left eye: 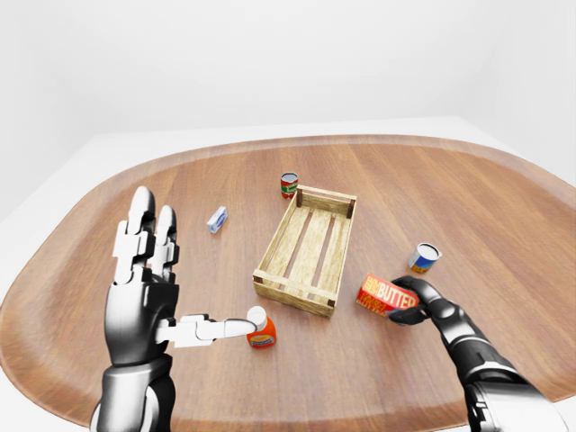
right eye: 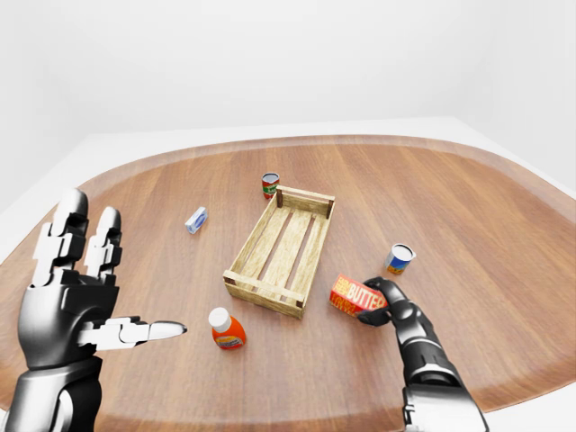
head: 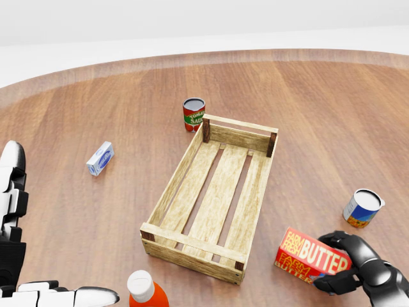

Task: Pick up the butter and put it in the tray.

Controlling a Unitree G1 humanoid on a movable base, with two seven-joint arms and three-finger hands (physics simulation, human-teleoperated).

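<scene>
Red cardboard butter box [head: 311, 256] with white lettering lies on the brown wooden table [head: 332, 121], just to the right of the near end of the slatted wooden tray [head: 214, 195], outside it. My right hand [head: 358, 265] has its dark fingers [head: 339, 242] curled over the box's right end, clamped on it, and the box looks tilted, its left side higher. My left hand [left eye: 144, 288] is raised at the left of the left-eye view, fingers close together and holding nothing, its thumb pointing toward the orange bottle with a white cap [left eye: 260, 328]. Near the butter stands a blue and orange tin [head: 362, 208]. Beyond the tray's far end stands a red and green can [head: 193, 114], and a small blue and white carton [head: 100, 158] lies well to the left.
</scene>
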